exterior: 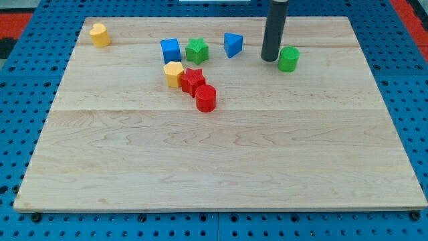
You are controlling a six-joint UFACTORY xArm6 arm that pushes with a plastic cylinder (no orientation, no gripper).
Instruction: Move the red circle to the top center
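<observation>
The red circle [206, 98] is a short red cylinder left of the board's middle. It touches a red star [192, 80] on its upper left. My tip [269, 59] is far up and to the right of the red circle, just left of a green cylinder [288, 59]. The dark rod rises from there out of the view's top.
A yellow hexagon block [174, 73] touches the red star's left. A blue cube [170, 50], a green star [196, 49] and a blue triangle [232, 44] stand in a row near the top. A yellow block [99, 34] sits at the top left corner of the wooden board [221, 167].
</observation>
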